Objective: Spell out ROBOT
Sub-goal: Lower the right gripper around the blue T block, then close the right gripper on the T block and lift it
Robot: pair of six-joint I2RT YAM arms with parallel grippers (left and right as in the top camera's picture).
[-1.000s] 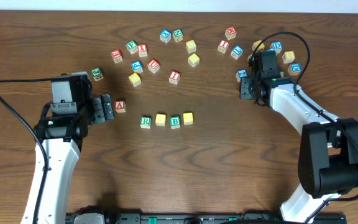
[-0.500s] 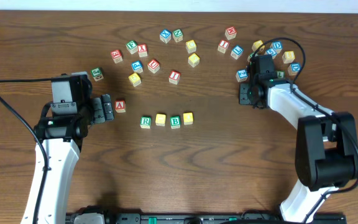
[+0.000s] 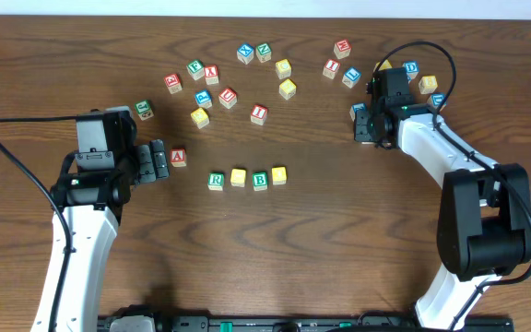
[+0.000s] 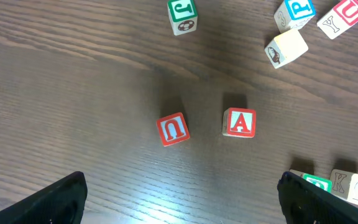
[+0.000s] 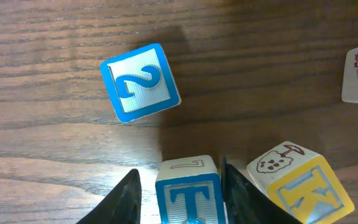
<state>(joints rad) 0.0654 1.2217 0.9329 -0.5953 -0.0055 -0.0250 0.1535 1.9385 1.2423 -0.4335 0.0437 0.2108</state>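
Note:
On the table, a row reads green R, yellow block, green B, yellow block. My right gripper is open, with a blue T block between its fingers. The right finger is against the block and a small gap shows at the left finger. In the overhead view this gripper is at the right-hand cluster of blocks. My left gripper is open and empty just left of a red A block. In the left wrist view the A block lies beyond the open fingers.
A blue 2 block lies beyond the T and a yellow K block touches the right finger's outer side. A red U block lies left of the A. Several loose letter blocks are scattered across the far half of the table.
My right gripper has barely moved and is still at the right-hand cluster of blocks. The left arm and the row of blocks have not moved.

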